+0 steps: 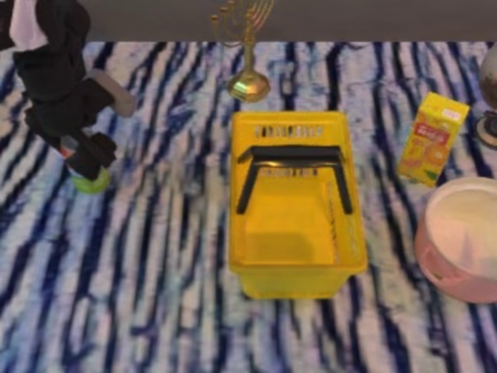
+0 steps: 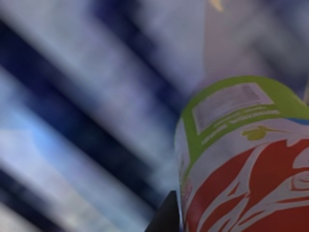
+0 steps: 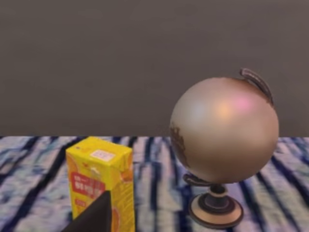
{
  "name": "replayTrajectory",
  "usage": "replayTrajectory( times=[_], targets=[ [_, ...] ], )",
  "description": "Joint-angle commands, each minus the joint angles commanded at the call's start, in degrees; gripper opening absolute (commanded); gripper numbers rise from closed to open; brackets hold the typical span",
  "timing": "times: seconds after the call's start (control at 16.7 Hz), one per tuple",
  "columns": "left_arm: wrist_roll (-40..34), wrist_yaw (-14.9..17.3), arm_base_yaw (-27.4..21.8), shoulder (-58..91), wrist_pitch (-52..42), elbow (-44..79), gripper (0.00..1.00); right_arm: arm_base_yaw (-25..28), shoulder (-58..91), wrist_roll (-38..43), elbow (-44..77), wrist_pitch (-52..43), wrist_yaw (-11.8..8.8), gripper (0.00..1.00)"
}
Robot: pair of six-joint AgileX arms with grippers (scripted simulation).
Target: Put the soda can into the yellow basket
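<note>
The soda can stands on the striped cloth at the far left; only its lime-green base shows from above, under my left gripper. In the left wrist view the can fills the near side, red and white script over a green band, and one dark finger lies against its side. The gripper is shut on it. The yellow basket sits mid-table with its black handle folded across the top. My right arm is outside the top view; one finger of it shows in its wrist view, nothing held.
A gold candelabra stands behind the basket. At the right are a yellow-orange juice carton, a round pink tub and a bronze globe. Striped cloth lies open between the can and the basket.
</note>
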Motion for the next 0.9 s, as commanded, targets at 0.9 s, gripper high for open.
replayTrajectory(
  times=[0.9],
  targets=[
    [0.07,0.02,0.10,-0.13,0.01,-0.04,0.00,0.00,0.00,0.00,0.00,0.00,0.00,1.00]
  ],
)
